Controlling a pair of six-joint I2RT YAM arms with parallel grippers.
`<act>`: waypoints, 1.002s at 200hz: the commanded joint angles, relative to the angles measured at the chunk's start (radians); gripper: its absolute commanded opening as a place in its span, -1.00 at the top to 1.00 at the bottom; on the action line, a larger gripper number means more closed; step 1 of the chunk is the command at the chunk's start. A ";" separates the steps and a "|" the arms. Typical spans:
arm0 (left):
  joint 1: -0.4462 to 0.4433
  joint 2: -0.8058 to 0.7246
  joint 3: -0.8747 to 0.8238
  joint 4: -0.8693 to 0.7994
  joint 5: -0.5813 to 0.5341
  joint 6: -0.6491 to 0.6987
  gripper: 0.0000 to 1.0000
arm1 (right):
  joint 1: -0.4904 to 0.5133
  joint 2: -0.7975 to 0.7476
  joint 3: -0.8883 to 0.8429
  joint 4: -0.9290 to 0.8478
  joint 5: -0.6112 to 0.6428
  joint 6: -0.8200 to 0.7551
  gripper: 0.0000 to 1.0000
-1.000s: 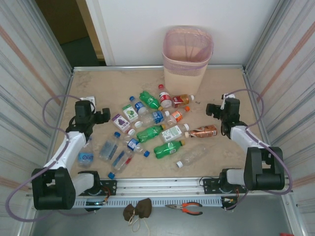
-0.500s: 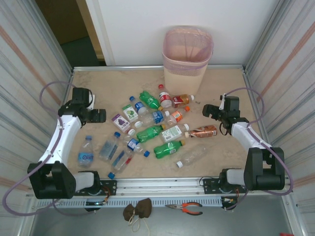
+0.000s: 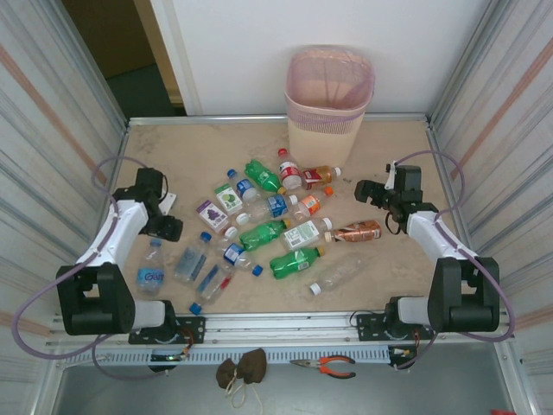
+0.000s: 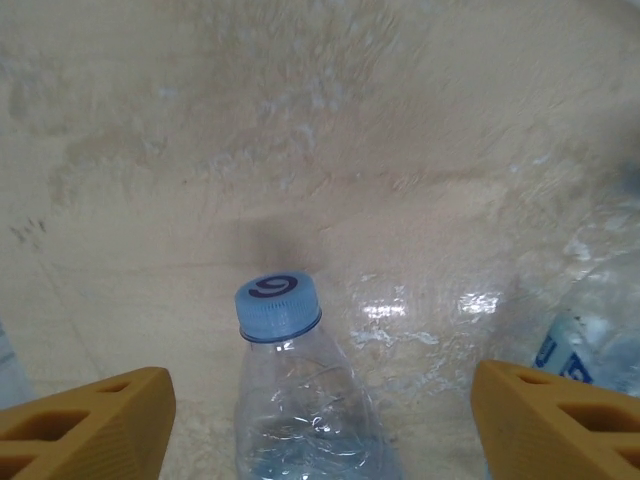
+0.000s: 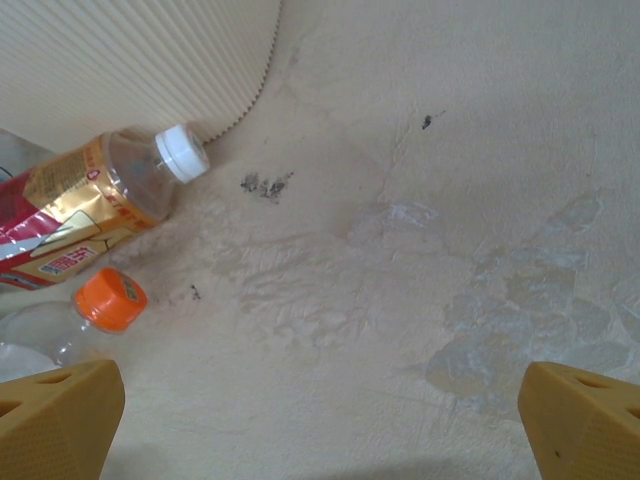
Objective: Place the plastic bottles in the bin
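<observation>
Several plastic bottles [image 3: 285, 232] lie scattered across the middle of the table. The bin [image 3: 328, 95], pink-rimmed over a beige body, stands at the back. My left gripper [image 3: 162, 227] hangs over the neck of a clear bottle with a blue cap [image 3: 150, 266]. In the left wrist view this bottle [image 4: 285, 360] lies between my orange fingers [image 4: 100, 420], untouched; the left gripper [image 4: 320, 390] is open. My right gripper [image 3: 367, 192] is open over bare table, empty in its wrist view [image 5: 320, 440]. A brown-orange bottle [image 5: 100, 190] and an orange-capped bottle [image 5: 100, 305] lie to its left.
The bin's ribbed wall [image 5: 130, 60] stands close ahead of my right gripper. Another clear bottle [image 4: 590, 300] lies just right of my left fingers. Corrugated walls [image 3: 52, 156] close in both sides. Pliers [image 3: 324, 367] and a brown pouch [image 3: 242, 370] lie below the front rail.
My left gripper has swung back toward the near side and come down over the blue-capped bottle's neck, its jaws narrowing. The right gripper has edged slightly left.
</observation>
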 commanded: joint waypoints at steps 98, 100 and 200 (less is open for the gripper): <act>0.112 0.205 -0.016 0.097 0.039 0.005 -0.16 | -0.027 0.028 0.040 -0.035 -0.066 0.026 -1.00; 0.112 0.210 -0.012 0.095 0.040 0.005 -0.15 | -0.026 0.029 0.040 -0.036 -0.067 0.026 -0.99; 0.115 0.295 0.025 0.067 0.007 0.002 0.15 | -0.034 0.051 0.054 -0.058 -0.066 0.027 -0.96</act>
